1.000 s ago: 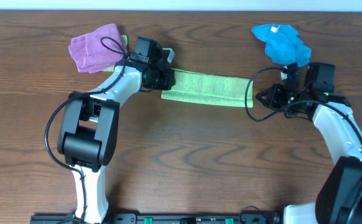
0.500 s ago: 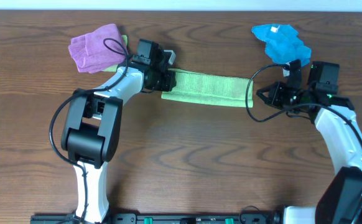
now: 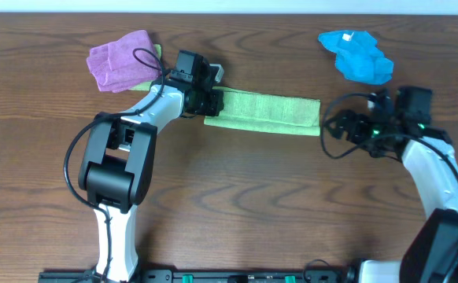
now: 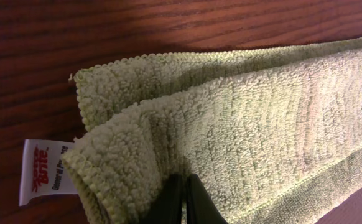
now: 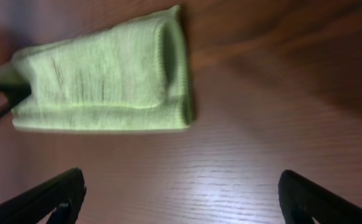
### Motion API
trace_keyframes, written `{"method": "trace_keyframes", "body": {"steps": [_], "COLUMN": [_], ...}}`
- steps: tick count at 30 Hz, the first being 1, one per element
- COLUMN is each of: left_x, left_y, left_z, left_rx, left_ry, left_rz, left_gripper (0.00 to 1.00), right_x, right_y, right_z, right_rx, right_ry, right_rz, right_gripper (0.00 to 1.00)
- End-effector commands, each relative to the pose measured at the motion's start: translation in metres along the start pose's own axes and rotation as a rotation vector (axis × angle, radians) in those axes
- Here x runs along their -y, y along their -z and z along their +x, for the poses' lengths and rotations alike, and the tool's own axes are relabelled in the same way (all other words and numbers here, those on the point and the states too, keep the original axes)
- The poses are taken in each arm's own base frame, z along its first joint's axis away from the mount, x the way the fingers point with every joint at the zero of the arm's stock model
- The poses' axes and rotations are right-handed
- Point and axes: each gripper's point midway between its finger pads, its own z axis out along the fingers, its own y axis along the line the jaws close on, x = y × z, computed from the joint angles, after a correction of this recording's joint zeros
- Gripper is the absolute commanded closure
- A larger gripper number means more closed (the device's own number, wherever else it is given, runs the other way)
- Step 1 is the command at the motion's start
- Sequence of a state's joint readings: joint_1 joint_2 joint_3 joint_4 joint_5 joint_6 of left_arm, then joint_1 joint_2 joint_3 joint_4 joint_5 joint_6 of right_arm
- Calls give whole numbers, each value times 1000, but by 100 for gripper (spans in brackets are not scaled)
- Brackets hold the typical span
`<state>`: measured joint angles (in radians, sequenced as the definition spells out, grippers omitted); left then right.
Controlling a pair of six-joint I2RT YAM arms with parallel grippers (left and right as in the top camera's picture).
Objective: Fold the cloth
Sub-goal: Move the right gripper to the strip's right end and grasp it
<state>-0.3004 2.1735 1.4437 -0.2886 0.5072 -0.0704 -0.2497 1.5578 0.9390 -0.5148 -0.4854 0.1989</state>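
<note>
Left gripper (image 3: 211,101) is pinched shut on the left end of the long green terry cloth strip (image 3: 264,112), which lies folded lengthwise on the wooden table (image 3: 237,196). Just off the strip's right end, the right gripper (image 3: 335,126) hangs spread wide, holding nothing. Lifting one end alone could let the layers slide apart, skewing the fold.

Overhead bright and even, barely a shadow on the table (image 3: 237,196), left wrist view dim, cloth (image 4: 249,106) pile crisp, right wrist view smeared soft, pale glare low in frame, top right corner dark
</note>
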Motion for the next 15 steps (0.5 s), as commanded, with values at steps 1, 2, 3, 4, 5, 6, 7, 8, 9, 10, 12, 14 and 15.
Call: {"method": "trace_keyframes", "body": {"steps": [1,2,3,4,5,6,7,8,9,10,12,14,15], "left_x": [-5,-5,-5,-5,-5,-5,-5,-5,-5,-5,-5,-5,-5], "left_y": [-5,-5,-5,-5,-5,-5,-5,-5,-5,-5,-5,-5,-5], "left_z": [4,4,5,5,5,5,5,5,5,4,4,5,5], "left_rx": [-13,-13,-13,-13,-13,-13,-13,-13,-13,-13,-13,-13,-13], "left_ry": [-10,-9,-9,-9,-9,-9,-9,-9,-9,-10,-10,-9,-9], "left_rz": [-18,-18,-18,-18,-18,-18,-18,-18,-18,-18,-18,-17,-17], "left_gripper": [94,94,94,94,94,94,94,94,94,94,94,94,94], "right_x": [8,14,18,21,22,24,24,23,18,14,3,-4,-9], "right_y": [1,-2,-5,-9,-14,-18,-21,-26,-29,-32,-39,-48,-53], "right_z": [3,5,10,16,22,27,30,33,35,36,36,36,37], "right_rx": [29,36,32,20,6,-5,-17,-31,-41,-49,-60,-68,-74], "right_ry": [-115,-152,-184,-204,-214,-222,-226,-226,-217,-205,-184,-178,-172], "right_rz": [-168,-197,-227,-254,-276,-278,-280,-285,-302,-320,-353,-367,-381], "right_gripper": [1,1,1,1,1,1,1,1,1,1,1,1,1]}}
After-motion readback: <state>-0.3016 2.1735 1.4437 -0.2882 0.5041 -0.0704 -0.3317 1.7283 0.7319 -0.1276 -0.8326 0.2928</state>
